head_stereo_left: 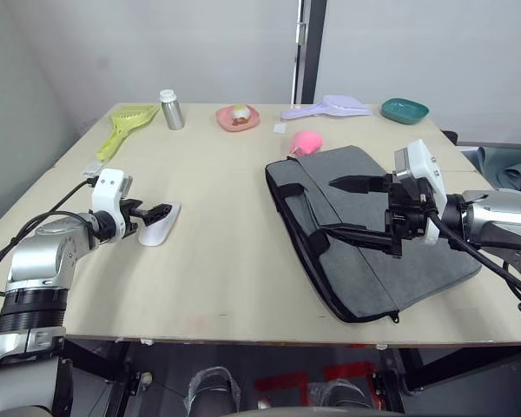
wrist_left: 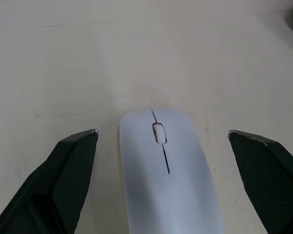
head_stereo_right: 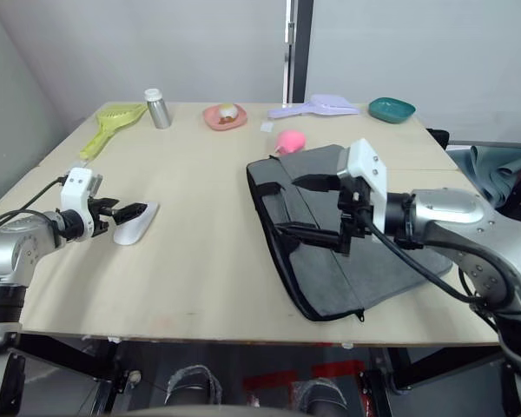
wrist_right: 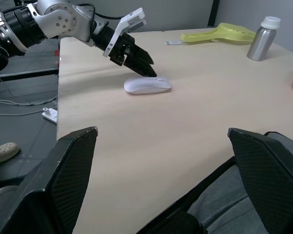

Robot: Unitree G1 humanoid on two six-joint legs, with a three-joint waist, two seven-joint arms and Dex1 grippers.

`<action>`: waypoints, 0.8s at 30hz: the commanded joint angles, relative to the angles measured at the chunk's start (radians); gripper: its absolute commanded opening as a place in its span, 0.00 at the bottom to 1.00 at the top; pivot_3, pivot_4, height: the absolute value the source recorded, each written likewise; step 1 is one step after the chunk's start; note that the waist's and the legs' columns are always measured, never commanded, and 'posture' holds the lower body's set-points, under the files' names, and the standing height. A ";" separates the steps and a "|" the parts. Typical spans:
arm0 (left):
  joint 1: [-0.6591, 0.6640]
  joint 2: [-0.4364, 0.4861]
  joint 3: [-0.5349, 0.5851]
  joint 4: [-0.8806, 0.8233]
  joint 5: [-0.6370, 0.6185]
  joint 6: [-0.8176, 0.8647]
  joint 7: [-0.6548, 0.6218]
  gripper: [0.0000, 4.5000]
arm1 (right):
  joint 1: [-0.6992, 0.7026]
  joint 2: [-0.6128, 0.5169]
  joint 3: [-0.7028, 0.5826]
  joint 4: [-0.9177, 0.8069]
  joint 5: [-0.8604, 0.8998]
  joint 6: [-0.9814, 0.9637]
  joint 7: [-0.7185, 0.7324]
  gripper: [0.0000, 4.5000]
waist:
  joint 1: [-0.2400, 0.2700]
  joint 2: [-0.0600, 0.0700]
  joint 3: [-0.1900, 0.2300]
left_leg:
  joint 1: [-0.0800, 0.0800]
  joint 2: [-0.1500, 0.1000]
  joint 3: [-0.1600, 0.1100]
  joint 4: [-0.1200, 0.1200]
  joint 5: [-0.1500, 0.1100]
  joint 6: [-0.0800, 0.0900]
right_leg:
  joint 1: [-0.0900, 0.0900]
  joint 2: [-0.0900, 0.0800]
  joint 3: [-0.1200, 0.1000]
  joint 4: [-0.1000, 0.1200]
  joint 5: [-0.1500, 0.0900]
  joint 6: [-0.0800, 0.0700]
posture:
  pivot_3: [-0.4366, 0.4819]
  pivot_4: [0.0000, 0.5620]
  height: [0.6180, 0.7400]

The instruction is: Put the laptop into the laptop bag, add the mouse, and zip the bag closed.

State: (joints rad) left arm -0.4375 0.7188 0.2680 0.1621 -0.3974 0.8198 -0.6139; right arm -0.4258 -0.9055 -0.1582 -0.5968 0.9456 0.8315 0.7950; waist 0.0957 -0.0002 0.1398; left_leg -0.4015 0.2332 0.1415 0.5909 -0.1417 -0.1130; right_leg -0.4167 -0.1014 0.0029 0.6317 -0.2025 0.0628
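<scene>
On my head cameras the small smooth white oval mouse (head_stereo_left: 160, 224) lies on the pale wooden table (head_stereo_left: 234, 278) towards my left side, well apart from the large flat grey fabric laptop bag (head_stereo_left: 373, 234) with black edging, which lies flat on the right half of the table. My left gripper (head_stereo_left: 161, 211) is down at the mouse with its two black fingers spread wide; in the left wrist view the mouse sits between the fingers (wrist_left: 68, 170), with bare table showing on either side, so I read nothing as gripped. My right gripper (head_stereo_left: 352, 207) hovers over the bag near its black strap handles (head_stereo_left: 311, 224), its fingers parted wide and holding nothing; the right wrist view looks across the table to the mouse and the other arm. I cannot make out the thin silver-grey laptop on the table, and whether it is inside the bag I cannot tell. Along the far edge I see a yellow-green plastic scoop (head_stereo_left: 126, 123), a silver metal bottle (head_stereo_left: 171, 109), a pink plate (head_stereo_left: 238, 118), a lilac plastic scoop (head_stereo_left: 328, 109) and a teal dish (head_stereo_left: 405, 110); a round pink plush toy (head_stereo_left: 306, 141) rests just beside the bag's far corner.
</scene>
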 commanded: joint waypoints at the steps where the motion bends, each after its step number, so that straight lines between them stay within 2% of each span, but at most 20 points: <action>1: -0.017 -0.010 -0.014 0.018 0.026 -0.014 0.032 1.00 | -0.001 0.001 -0.046 -0.035 0.021 -0.015 -0.016 1.00 | 0.002 0.000 0.000 | 0.000 0.000 0.000 0.000 0.000 0.000 | 0.000 0.000 0.000 0.000 0.000 0.000 | 0.48 0.27 1.00; 10: -0.063 -0.069 -0.074 0.102 0.046 -0.052 0.024 1.00 | 0.026 -0.015 -0.078 -0.088 0.056 0.000 -0.057 1.00 | 0.011 0.000 0.000 | 0.000 0.000 0.000 0.000 0.000 0.000 | 0.000 0.000 0.000 0.000 0.000 0.000 | 0.48 0.27 1.00; 20: -0.069 -0.053 -0.148 0.240 0.140 -0.140 0.005 1.00 | 0.035 0.004 -0.052 -0.127 0.103 0.003 -0.124 1.00 | 0.008 0.000 -0.001 | 0.001 0.000 0.000 0.000 0.000 0.000 | 0.001 0.000 0.000 0.000 0.000 0.000 | 0.48 0.27 1.00; 23: -0.077 -0.059 -0.139 0.262 0.141 -0.199 -0.014 1.00 | 0.035 -0.001 -0.057 -0.125 0.107 0.002 -0.131 1.00 | 0.007 0.001 -0.001 | 0.003 0.000 0.000 0.000 0.000 -0.001 | 0.002 0.000 0.000 0.001 0.000 0.001 | 0.48 0.27 1.00; 24: -0.075 -0.059 -0.132 0.254 0.132 -0.202 -0.028 0.94 | 0.036 -0.002 -0.058 -0.125 0.107 0.001 -0.133 1.00 | 0.006 0.001 -0.001 | 0.003 0.000 0.000 0.000 0.000 -0.001 | 0.002 0.000 0.001 0.001 0.000 0.001 | 0.48 0.27 1.00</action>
State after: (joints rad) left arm -0.5096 0.6499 0.1309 0.3996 -0.2735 0.6323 -0.6321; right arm -0.3859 -0.9048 -0.1946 -0.7065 1.0354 0.8400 0.6678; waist 0.1021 0.0009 0.1383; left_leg -0.3983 0.2329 0.1412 0.5905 -0.1418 -0.1136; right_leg -0.4147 -0.1017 0.0036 0.6329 -0.2021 0.0638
